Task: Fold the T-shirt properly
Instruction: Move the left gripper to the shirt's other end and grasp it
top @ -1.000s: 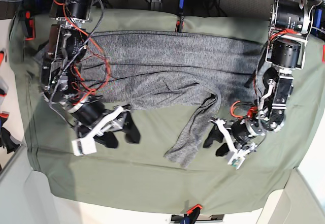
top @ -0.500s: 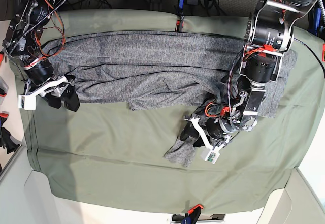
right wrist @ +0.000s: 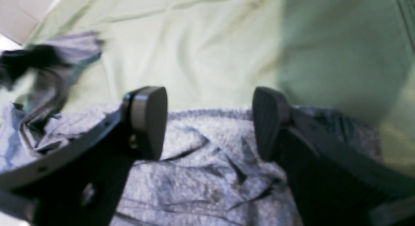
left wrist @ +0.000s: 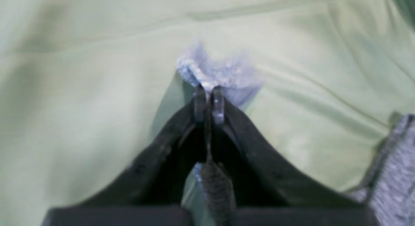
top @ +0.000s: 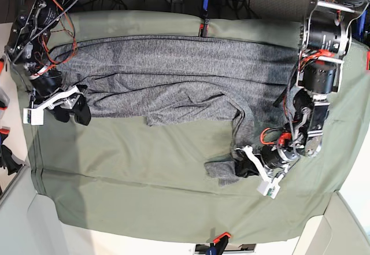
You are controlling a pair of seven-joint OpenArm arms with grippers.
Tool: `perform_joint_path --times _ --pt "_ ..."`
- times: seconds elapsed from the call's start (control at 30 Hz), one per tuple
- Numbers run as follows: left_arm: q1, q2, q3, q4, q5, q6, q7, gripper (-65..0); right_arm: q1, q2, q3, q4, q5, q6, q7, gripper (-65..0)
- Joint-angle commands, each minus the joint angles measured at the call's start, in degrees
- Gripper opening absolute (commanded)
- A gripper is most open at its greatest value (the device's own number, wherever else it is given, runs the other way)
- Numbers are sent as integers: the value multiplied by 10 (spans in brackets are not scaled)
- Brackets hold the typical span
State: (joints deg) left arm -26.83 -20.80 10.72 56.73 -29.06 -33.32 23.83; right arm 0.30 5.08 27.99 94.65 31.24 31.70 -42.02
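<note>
T-shirt [top: 173, 78]: lies in a long band across the far half of the olive-green cloth sheet [top: 133, 174], creased, not yet a tidy fold; one sleeve [top: 222, 170] trails toward the near edge, on the side of the left arm

Left gripper [top: 245, 165]: clamped on the end of that sleeve; in the left wrist view the fingers [left wrist: 218, 104] meet with grey knit bunched ahead of them and a strip of it running back between them; the hold looks to be on a gathered fold across the sleeve

Right gripper [top: 72, 109]: jaws held wide apart, grasping nothing; in the right wrist view it hangs over the end of the shirt, the pads [right wrist: 149, 119] clear of the knit

Risk, slip: the pinch on the sleeve is shallow; a quick pull could draw the soft knit out of the jaws and drop the sleeve in a heap

Risk, drag: the shirt's far end is not held down; a pull on the sleeve could shift the whole band and skew the fold line

Risk, sheet: the jaws are well above the cloth sheet; it is not caught along with the sleeve

Risk, creases: folds already set in the body may be locked in if the sleeve is laid over them
</note>
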Motion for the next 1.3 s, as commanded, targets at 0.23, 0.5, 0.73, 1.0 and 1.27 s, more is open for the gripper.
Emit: perform_joint_path --times 0.23,0.5,0.73,1.0,1.27 --pt "187 -70 -146 296 -46 1 40 -650 9 6 1 10 8 2 37 -243" --pt "353 -64 -267 404 -83 -5 66 -650 8 6 0 10 0 2 37 -243" --pt "417 -38 -329 406 -85 -8 66 -650 8 6 0 9 0 2 43 -243" --pt "451 -23 -342 406 -89 -21 69 -517 8 6 0 9 0 2 43 -243" --pt "451 -18 -377 406 -90 14 69 -246 8 6 0 9 0 2 45 -243"
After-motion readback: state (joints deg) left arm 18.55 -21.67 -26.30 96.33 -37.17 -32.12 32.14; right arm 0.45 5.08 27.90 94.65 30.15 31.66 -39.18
